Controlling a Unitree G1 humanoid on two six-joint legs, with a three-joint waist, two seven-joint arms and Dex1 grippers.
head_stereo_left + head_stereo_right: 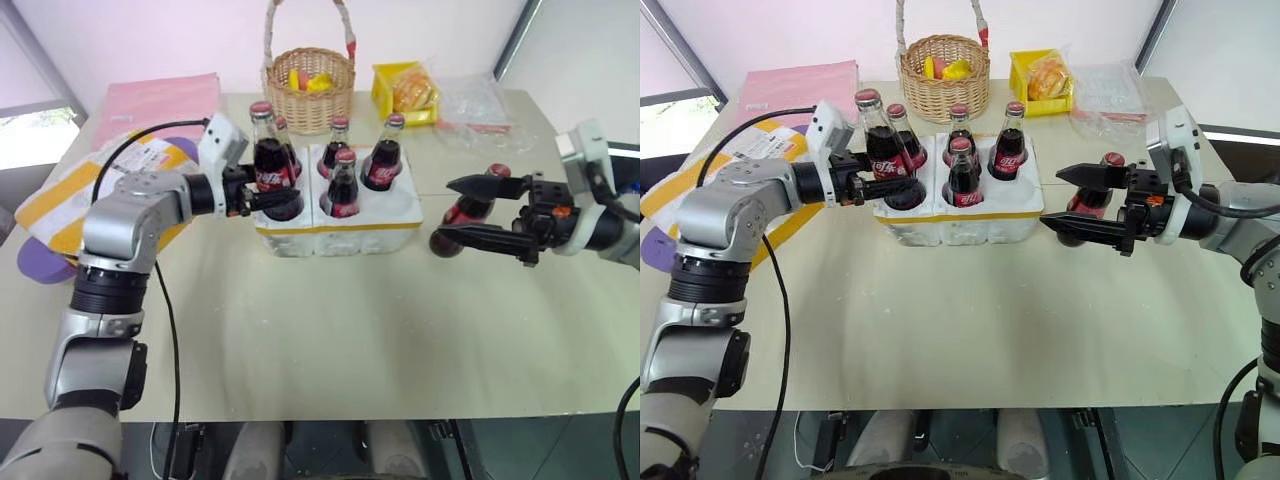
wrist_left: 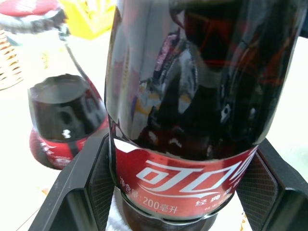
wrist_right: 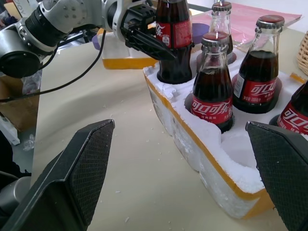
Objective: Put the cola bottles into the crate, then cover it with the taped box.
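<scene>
Left claw [image 1: 262, 193] level, gripping cola bottle [image 1: 268, 160].

table [image 1: 330, 330]: beige, lit evenly | wall [image 1: 150, 35]: pale pink | window [image 1: 30, 135]: left, bright

you're working in what looks like a test or demo room, not a home: a plain beige table [image 1: 330, 330] stands against bare white walls, with a window [image 1: 30, 130] off beyond your left gripper [image 1: 262, 190] and a dark doorway edge past your right gripper [image 1: 470, 212]. the tabletop ahead of both grippers is laid out like staged props: a wicker basket [image 1: 308, 95] of toy fruit, a yellow tray [image 1: 392, 78], clear plastic bags [image 1: 470, 100], a pink folder [image 1: 160, 100]. loose cables [image 1: 165, 330] trail along your left arm, and foam crumbs dot the table.
</scene>
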